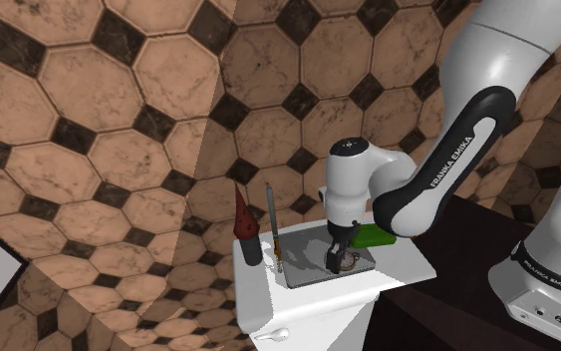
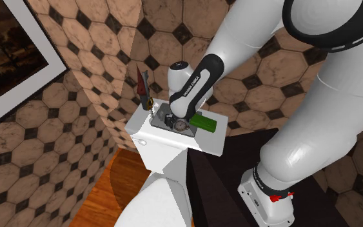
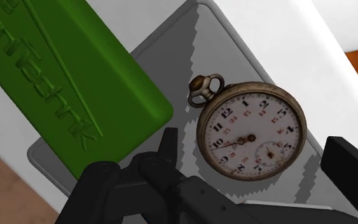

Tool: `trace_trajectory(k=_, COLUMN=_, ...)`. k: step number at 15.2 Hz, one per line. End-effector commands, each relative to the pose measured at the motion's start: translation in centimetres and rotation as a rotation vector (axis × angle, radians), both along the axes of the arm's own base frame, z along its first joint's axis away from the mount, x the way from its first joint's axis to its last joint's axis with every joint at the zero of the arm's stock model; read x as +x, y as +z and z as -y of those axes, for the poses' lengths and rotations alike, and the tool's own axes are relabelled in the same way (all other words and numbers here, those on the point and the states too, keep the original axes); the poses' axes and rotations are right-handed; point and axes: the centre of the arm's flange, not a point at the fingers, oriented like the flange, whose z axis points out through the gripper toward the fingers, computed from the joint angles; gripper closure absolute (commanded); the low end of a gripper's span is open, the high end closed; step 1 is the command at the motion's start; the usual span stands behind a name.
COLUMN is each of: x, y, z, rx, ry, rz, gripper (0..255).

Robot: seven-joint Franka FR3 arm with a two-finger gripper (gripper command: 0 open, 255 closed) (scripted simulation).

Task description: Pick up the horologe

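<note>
Your hand (image 3: 258, 159) was wide open, empty. Watch (image 3: 250, 137) lay flat on grey tray (image 3: 171, 63), near edge away from green block (image 3: 63, 89), straight ahead of hand, between fingers, untouched; stem toward block.

We see the pocket watch (image 3: 252, 137) with a white dial, black numerals, smaller red ones and a dull grey-gold case. The tray (image 3: 171, 70) is plain grey, and the block (image 3: 63, 83) is bright green. The wall (image 1: 89, 120) has tan marbled octagons with black squares.
</note>
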Motion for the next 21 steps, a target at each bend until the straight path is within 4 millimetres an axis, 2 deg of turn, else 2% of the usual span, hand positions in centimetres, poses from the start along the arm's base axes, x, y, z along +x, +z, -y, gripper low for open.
trace_trajectory(k=1, x=0.0, y=-0.2, z=0.0, rx=0.000, ry=0.000, rz=0.001, gripper=255)
trace_trajectory(k=10, x=0.1, y=-0.1, z=0.0, rx=0.000, ry=0.000, rz=0.001, gripper=255)
trace_trajectory(k=21, x=0.1, y=5.7, z=0.0, rx=0.000, ry=0.000, rz=0.001, gripper=255)
